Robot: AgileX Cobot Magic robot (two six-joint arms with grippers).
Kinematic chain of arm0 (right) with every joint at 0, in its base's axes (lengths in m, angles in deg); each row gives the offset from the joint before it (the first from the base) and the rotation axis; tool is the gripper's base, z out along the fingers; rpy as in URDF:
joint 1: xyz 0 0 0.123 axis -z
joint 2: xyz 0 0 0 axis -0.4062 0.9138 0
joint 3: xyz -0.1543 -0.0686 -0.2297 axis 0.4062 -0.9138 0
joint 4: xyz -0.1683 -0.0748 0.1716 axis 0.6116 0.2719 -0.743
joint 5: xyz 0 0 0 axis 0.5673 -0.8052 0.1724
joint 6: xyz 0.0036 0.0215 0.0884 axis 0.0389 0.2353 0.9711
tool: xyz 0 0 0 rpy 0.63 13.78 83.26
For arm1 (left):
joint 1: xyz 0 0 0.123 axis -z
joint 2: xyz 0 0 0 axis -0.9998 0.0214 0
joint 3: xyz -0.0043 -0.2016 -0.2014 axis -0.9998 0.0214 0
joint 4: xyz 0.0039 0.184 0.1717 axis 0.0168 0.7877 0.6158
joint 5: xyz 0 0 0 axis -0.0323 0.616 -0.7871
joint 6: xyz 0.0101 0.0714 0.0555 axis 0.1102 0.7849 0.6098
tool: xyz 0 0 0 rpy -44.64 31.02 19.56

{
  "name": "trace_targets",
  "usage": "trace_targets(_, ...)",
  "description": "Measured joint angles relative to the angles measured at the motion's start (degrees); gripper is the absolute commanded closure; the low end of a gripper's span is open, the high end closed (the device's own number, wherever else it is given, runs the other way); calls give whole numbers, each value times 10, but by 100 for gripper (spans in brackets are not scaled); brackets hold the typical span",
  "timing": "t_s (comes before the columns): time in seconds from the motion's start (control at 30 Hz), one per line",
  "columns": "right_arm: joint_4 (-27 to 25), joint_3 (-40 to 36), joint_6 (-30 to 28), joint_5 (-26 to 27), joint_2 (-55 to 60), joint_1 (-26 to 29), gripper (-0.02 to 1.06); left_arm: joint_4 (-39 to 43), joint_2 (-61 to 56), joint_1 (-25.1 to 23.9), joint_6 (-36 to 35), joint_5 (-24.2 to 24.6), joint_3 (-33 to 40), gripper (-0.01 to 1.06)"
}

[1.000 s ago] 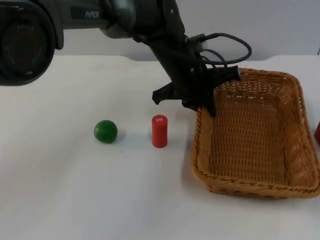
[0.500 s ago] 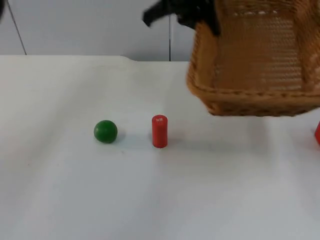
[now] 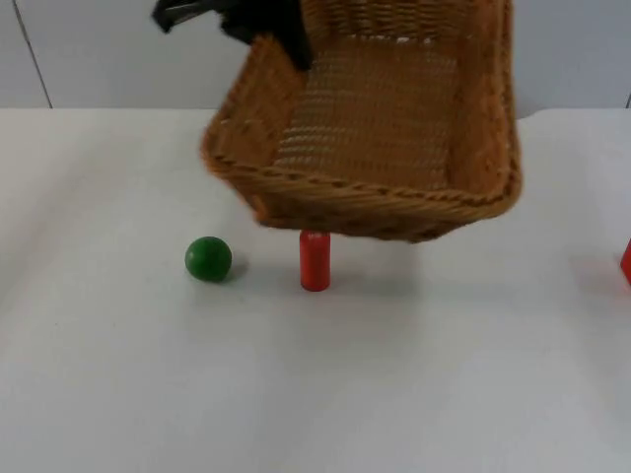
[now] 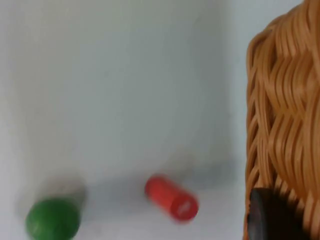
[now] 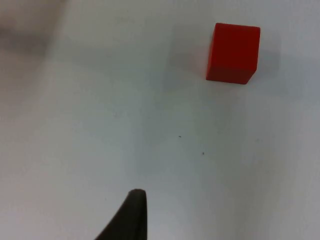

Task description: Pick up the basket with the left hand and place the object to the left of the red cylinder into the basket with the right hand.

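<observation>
One green ball (image 3: 208,258) left of upright red cylinder (image 3: 315,261).

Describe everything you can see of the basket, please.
The basket is rectangular, woven of tan wicker, with a braided rim and an open, empty inside. It hangs in the air above the table, tilted so that its opening faces the camera. The left gripper holds its rim at one corner. Its front edge hides the top of the red cylinder.
</observation>
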Motion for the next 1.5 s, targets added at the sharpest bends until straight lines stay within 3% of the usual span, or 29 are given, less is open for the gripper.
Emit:
trace_targets(0.07, 0, 0, 0, 0, 0, 0, -1, -1, -24, -8, 6, -4, 36, 105)
trace_targets(0.17, 0, 0, 0, 0, 0, 0, -1, -21, -119, -43, 37, -70, 217, 105)
trace_targets(0.2, 0, 0, 0, 0, 0, 0, -1, -21, -119, -43, 37, -70, 217, 105)
trace_targets(0.33, -5, 0, 0, 1, 0, 0, -1, -52, -250, -118, 72, -162, 445, 105)
trace_targets(0.37, -5, 0, 0, 1, 0, 0, -1, -52, -250, -118, 72, -162, 445, 105)
trace_targets(0.47, -5, 0, 0, 1, 0, 0, -1, -61, -359, -209, 87, -219, 602, 105)
trace_targets(0.5, -5, 0, 0, 1, 0, 0, -1, -61, -359, -209, 87, -219, 602, 105)
trace_targets(0.63, -12, 0, -15, 1, 0, 0, -1, -65, -452, -325, 124, -241, 718, 105)
trace_targets(0.67, -12, 0, -15, 1, 0, 0, -1, -65, -452, -325, 124, -241, 718, 105)
trace_targets(0.8, -75, 0, -81, 2, 0, 0, -1, -90, -490, -423, 192, -240, 783, 105)
trace_targets(0.93, -128, 0, -140, 4, 0, 0, -1, -138, -492, -479, 248, -239, 809, 105)
trace_targets(1.0, -172, 1, -189, 3, 2, 0, -1, -161, -492, -487, 264, -241, 815, 105)
trace_targets(1.23, -206, 55, -230, -14, 48, -13, 0, -173, -493, -489, 283, -241, 818, 105)
trace_targets(1.4, -209, 151, -256, -8, 129, -88, 1, -175, -493, -489, 285, -247, 818, 105)
trace_targets(1.5, -210, 245, -279, 5, 227, -164, 1, -175, -493, -489, 285, -249, 818, 105)
